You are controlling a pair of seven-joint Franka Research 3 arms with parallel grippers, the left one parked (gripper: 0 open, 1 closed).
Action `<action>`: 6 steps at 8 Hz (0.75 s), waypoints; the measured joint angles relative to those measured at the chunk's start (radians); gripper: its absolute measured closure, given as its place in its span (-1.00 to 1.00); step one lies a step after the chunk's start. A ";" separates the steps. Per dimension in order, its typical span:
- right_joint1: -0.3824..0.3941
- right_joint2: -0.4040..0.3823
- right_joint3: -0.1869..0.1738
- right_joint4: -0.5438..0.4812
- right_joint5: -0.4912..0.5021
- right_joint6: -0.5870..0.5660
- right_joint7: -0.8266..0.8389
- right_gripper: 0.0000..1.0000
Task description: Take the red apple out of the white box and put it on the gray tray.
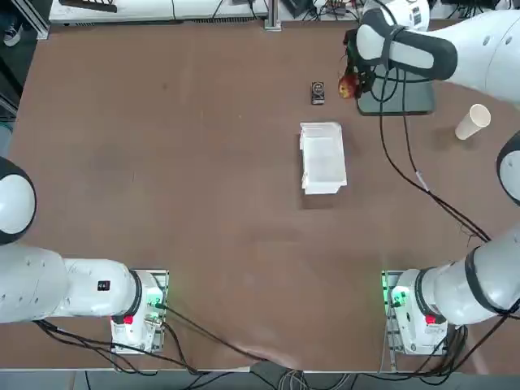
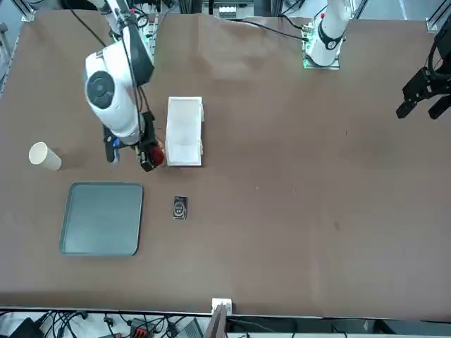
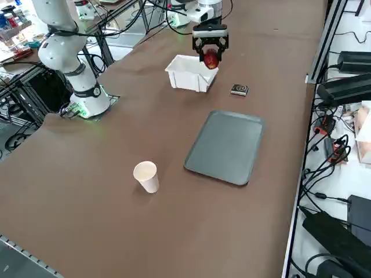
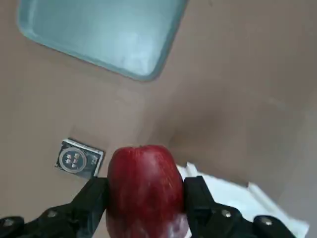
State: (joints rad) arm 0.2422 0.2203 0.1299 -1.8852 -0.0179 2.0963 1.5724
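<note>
So the red apple (image 4: 145, 193) is up in the air right now, pinched in the right gripper (image 4: 146, 201), with one dark finger on each side of it. The fingers are only parted by the apple's own width, so it's a proper hold. In the right wrist view the apple looks a bit longer than it is wide, and that long axis runs roughly the same way as the fingers, with the dimpled end pointing out past the fingertips. The right side view has it poking out below the gripper, so I'd say that dimpled end faces mostly down. It's out of the white box (image 3: 192, 73), hanging close by it on the side toward the gray tray (image 3: 225, 147), not over the tray's middle as far as I can see. The box sits upright on the brown counter (image 2: 282, 211), open side up, and in the top view its long side runs nearly straight up and down the picture. The tray lies flat, its longer side running away from the paper cup's side in the right side view, at a slant. There's also a small dark tin-like box (image 2: 180, 208) with a round emblem near the tray, and the white paper cup (image 3: 146, 176) is standing on its own, well apart from the white box.
</note>
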 joint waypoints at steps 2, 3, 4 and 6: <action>-0.059 0.006 -0.001 0.002 -0.008 0.000 -0.189 -0.73; -0.103 0.011 -0.002 0.004 -0.014 0.000 -0.313 -0.73; -0.160 0.016 -0.003 0.007 -0.016 0.000 -0.454 -0.73; -0.267 0.030 -0.005 0.021 -0.016 0.001 -0.703 -0.73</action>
State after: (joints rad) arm -0.0248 0.2506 0.1253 -1.8641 -0.0343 2.0974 0.8690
